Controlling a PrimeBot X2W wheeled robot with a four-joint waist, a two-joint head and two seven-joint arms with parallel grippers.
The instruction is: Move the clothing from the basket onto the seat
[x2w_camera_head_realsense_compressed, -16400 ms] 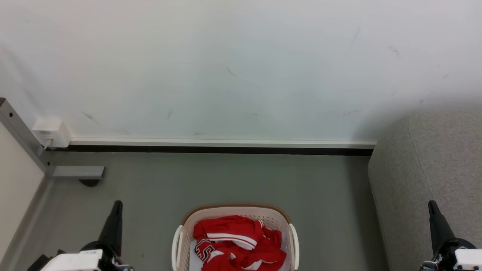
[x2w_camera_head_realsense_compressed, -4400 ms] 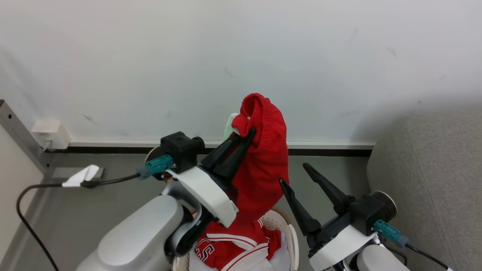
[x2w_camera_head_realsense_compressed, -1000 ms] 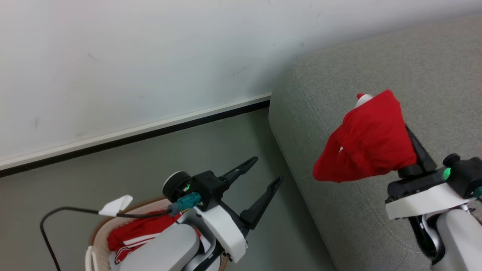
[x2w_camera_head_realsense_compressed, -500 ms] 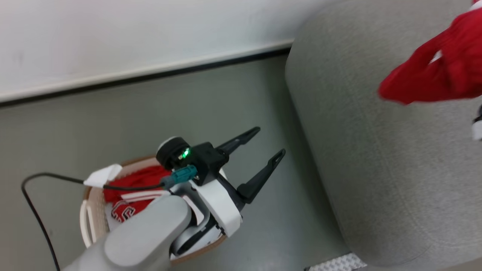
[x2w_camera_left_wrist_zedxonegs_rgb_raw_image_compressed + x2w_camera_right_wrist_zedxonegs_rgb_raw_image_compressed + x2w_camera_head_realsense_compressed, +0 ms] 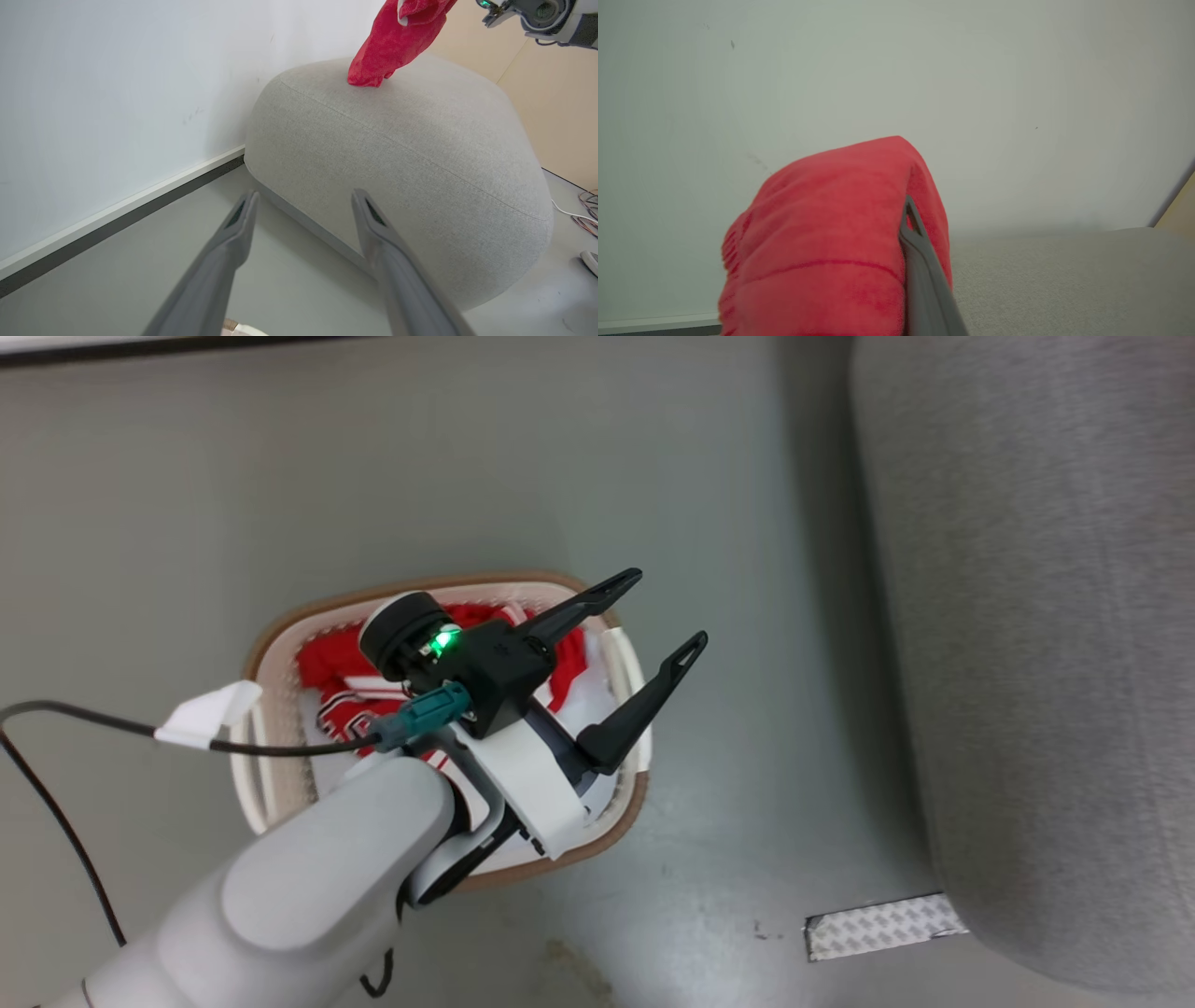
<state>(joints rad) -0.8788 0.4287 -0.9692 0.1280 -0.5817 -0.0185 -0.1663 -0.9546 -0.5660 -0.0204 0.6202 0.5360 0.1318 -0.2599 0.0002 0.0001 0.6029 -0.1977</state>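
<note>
A red garment (image 5: 390,44) hangs from the right gripper (image 5: 903,210), which is clamped on the fabric. In the right wrist view the cloth drapes over the fingers, so only one dark finger shows along its edge. In the left wrist view the garment's lower end reaches down to the top of the seat (image 5: 397,154), near the seat's edge closest to the wall (image 5: 117,93). Whether the tip touches the upholstery or hangs just above it cannot be told.

More red clothing (image 5: 331,672) with white stripes and lettering lies bunched inside the basket (image 5: 280,635), partly hidden by the left arm. The basket stands on the floor (image 5: 653,476), with a band of bare floor between it and the seat's side.

The left gripper (image 5: 667,609) hangs over the basket's rim on the seat side. Its two fingers are spread wide and hold nothing. A black cable (image 5: 280,747) with a white tag runs from that wrist across the basket. A pale tape strip (image 5: 882,926) lies on the floor just beside the seat's near corner.
</note>
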